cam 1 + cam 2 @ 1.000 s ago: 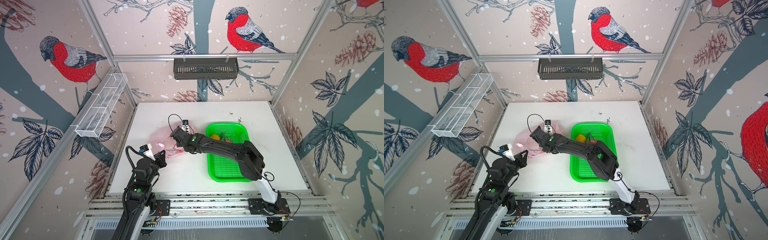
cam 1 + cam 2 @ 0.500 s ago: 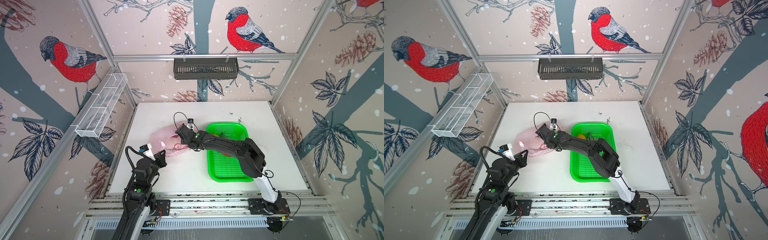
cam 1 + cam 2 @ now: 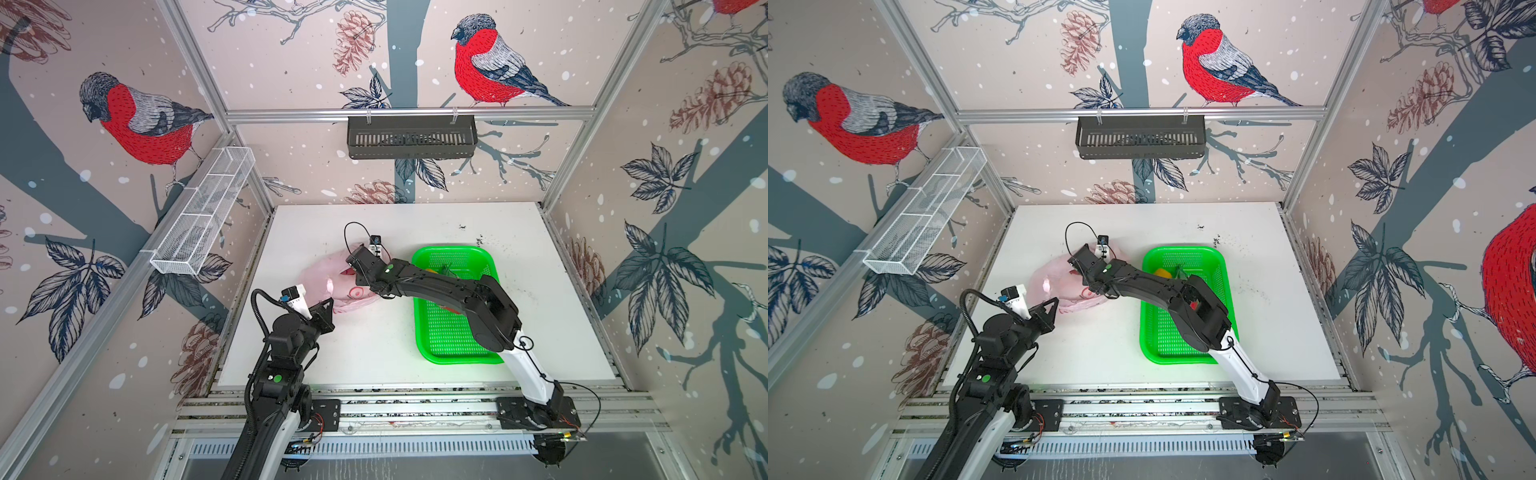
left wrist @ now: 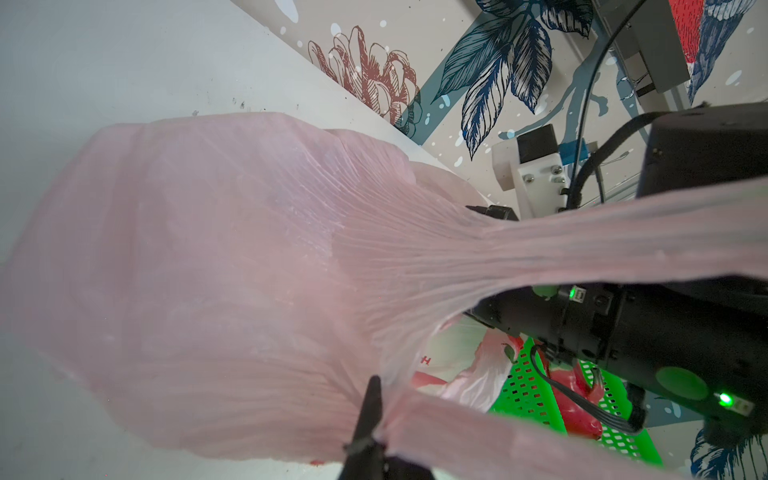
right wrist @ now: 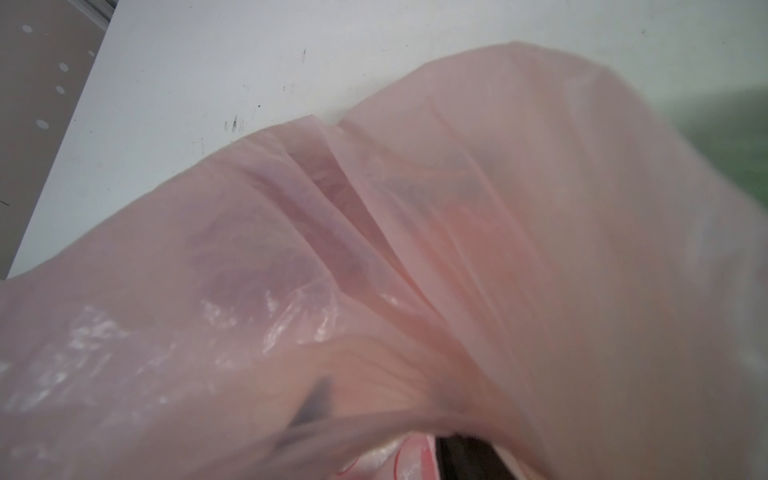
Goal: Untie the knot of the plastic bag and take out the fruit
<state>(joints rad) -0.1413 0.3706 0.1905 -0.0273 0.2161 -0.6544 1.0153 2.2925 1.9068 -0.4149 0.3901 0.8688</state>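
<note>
One bag [image 3: 320, 279], long axis left-right, mouth toward basket [image 3: 453, 248]. Handle clamped in left end effector [image 3: 329, 302]; right end effector [image 3: 352, 262] inside, partly open.

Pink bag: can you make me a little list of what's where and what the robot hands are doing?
Bag: thin pale pink plastic bag, lying on white table
Left gripper: shut, pinching the bag's edge
Right gripper: reaching onto the bag; partly open
Basket: bright green perforated plastic basket, right of the bag, yellow-orange round fruit inside
</note>
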